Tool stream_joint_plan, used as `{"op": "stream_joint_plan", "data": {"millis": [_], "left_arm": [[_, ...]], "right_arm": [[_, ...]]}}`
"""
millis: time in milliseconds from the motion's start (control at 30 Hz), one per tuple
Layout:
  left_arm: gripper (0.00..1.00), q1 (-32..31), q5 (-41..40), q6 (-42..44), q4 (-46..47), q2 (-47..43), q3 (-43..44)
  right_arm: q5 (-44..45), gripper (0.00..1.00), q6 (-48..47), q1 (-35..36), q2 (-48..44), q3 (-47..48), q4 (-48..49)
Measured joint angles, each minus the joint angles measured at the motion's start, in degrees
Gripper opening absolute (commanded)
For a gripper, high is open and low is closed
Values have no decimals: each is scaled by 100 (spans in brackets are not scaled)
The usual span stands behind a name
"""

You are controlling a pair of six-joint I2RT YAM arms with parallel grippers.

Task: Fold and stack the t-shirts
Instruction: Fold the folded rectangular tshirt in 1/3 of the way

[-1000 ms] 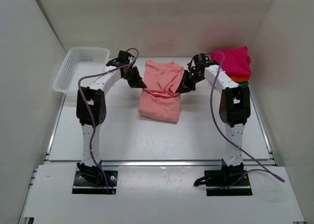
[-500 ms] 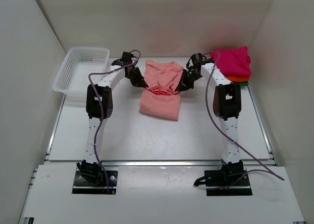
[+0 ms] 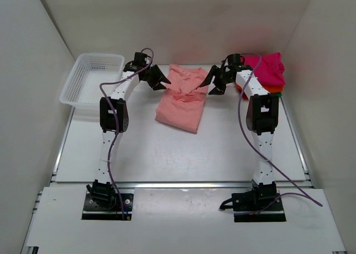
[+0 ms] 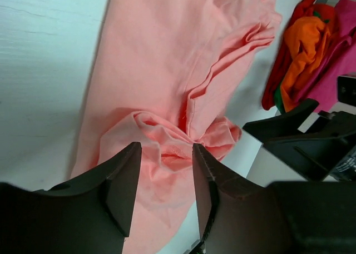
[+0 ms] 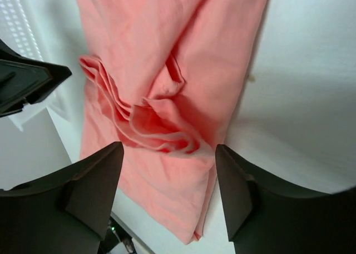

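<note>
A salmon-pink t-shirt (image 3: 181, 101) lies partly folded in the middle of the table, with a bunched ridge of cloth across it (image 4: 172, 137) (image 5: 161, 126). My left gripper (image 3: 162, 80) (image 4: 166, 187) hovers open over the shirt's left far side, nothing between its fingers. Over the right far side my right gripper (image 3: 211, 83) (image 5: 167, 182) also hangs open and empty. A stack of folded t-shirts (image 3: 266, 70) (image 4: 303, 48), magenta on top with orange, green and red under it, sits at the back right.
A white mesh basket (image 3: 83, 84) stands at the back left. White walls close in the table at the back and on both sides. The stack lies just behind the right arm's forearm (image 3: 250, 87).
Both grippers have opened and let go of the pink shirt's fold, then moved toward the back. The shirt's lifted middle has dropped into a loose ridge.
</note>
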Motion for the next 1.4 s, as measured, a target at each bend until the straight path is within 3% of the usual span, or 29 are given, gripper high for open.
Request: {"op": "stream_joint_plan", "data": {"millis": [233,433,500,533,600,633,733,967,1233,1400], "left_arm": [[55,195,-28,227,525,-662,-1147],[56,317,-177,901,610,-2363,-3392],[55,289,-229,997,721,-3021,-4240],[55,249,-238,999,804,-3348,-4658],[55,149,-232,935,1075,-3836,-5342],[55,90,-225,866,1281,-4063,-5718],[55,-55,-177,662,1766,-4363,-6472],[53,-98,-216,245,2671,-4240,-7678],[50,-11,-4,-275,3320,-4347,-8083],[50,-37,326,-1064,4454,-4251,-7731]], "right_arm": [[372,74,-52,-131,-133,149,166],[1222,76,-61,129,-1408,-1668,195],[1493,67,26,398,-2096,-2577,247],[1563,49,85,568,-2437,-2968,286],[1587,24,210,883,-2964,-3528,444],[1569,18,310,1047,-3182,-3779,610],[1392,12,474,1390,-3506,-4238,999],[907,6,664,1585,-3268,-4778,2004],[647,1,894,1543,-2697,-5149,2535],[597,0,874,1545,-2564,-5327,2463]]}}
